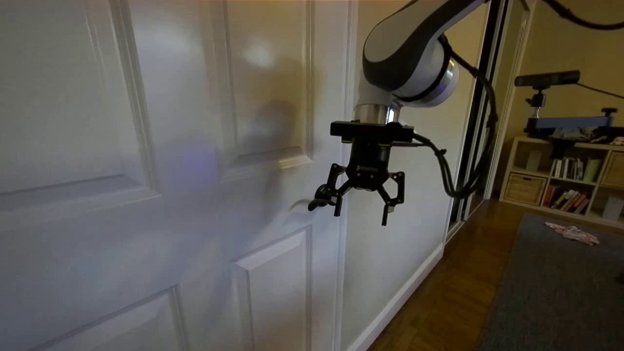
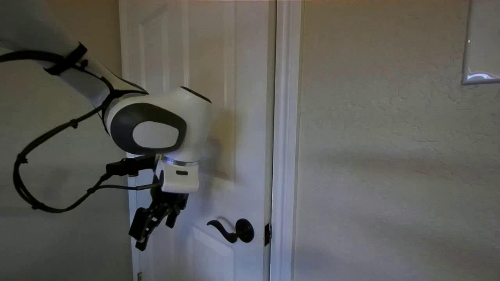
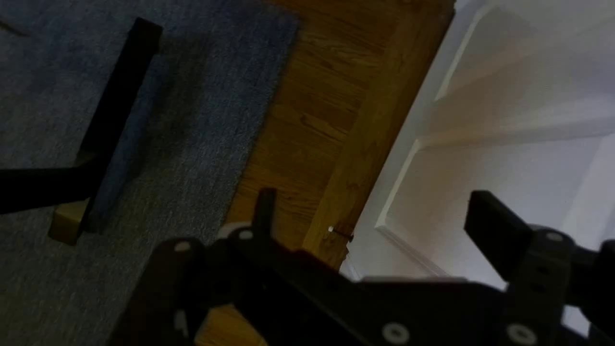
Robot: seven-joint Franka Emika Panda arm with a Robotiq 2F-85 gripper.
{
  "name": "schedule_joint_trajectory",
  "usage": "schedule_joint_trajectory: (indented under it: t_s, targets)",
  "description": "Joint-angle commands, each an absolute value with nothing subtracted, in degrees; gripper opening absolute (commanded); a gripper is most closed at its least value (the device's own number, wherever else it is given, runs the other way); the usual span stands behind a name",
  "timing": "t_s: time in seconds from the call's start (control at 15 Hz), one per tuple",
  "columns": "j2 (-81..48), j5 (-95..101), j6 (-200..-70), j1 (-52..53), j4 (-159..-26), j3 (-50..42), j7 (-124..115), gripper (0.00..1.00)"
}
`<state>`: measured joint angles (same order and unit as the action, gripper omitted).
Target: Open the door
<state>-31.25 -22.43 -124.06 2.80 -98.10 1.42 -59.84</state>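
Shelf [image 1: 529, 171] holding books [image 1: 574, 168] and a wicker basket [image 1: 524, 189], strip of wood floor [image 3: 312, 129] between rug [image 3: 206, 120] and white door [image 1: 190, 209], black handle [image 2: 239, 232] near the door's edge, hand [image 1: 361, 214] spread wide in front of the door

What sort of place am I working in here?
Probably a room in a home, though I can't tell which: a panelled door, a bookshelf and a rug point that way.

White panelled door [image 2: 252, 136] in an exterior view, black lever handle [image 2: 239, 233] toward its right edge. We note the arm [image 2: 160, 132] on the near side, stretched from left; gripper [image 2: 156, 236] left of the handle, apart from it, fingers [image 2: 140, 228] spread, pointing downward.
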Motion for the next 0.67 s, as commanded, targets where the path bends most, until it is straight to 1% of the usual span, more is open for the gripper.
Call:
schedule_joint_trajectory:
  t_s: [0.0, 0.4, 0.6]
  targets:
    - [-31.1, -26.7, -132.2, 3.6, -99.3, 0.8, -65.4, 1.0]
    - [-31.4, -25.1, -150.9, 6.5, -101.0, -0.8, -75.2, 1.0]
    - [-33.2, -23.2, -155.3, 7.8, -99.9, -2.4, -80.2, 1.0]
